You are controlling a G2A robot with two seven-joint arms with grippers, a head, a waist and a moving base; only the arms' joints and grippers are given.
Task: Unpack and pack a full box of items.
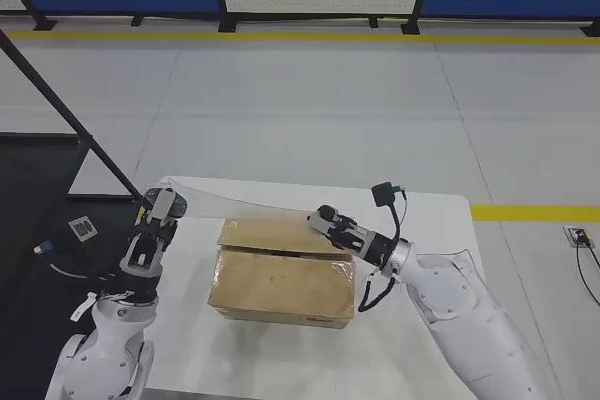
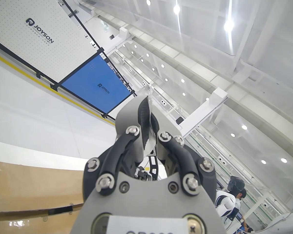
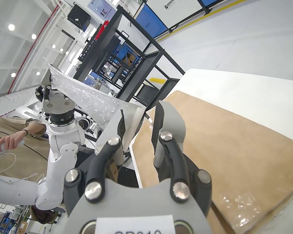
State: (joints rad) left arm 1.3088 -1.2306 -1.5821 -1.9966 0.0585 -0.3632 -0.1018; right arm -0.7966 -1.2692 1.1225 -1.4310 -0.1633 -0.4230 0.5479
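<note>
Bubble wrap [image 1: 240,205], top view: a clear sheet spread between both grippers, above the far edge of the box [image 1: 280,285]. The box sits approx. mid-worktop [image 1: 430,240] and its top looks closed. The left gripper [image 1: 162,206] is up near the far left corner, and the right gripper [image 1: 325,217] is over the box's far right part. The wrap is held high and spread, prob. so it clears the cardboard w/o dragging. Open room: bare worktop on the right side and along the near edge. The left edge is tight, w/ a black panel [image 1: 25,200] just beside it.

Left wrist view: the left gripper [image 2: 146,115] has its fingers clenched on a thin edge of the bubble wrap [image 2: 150,103]. The box [image 2: 26,183] lies below, apart from it.

Right wrist view: the right gripper [image 3: 140,113] has its fingers parted, w/ a gap visible btw. them. The end of the bubble wrap [image 3: 92,98] lies against one finger and does not look pinched. The box [image 3: 222,147] is just beneath, w/ the worktop [image 3: 234,83] edge beyond it.
</note>
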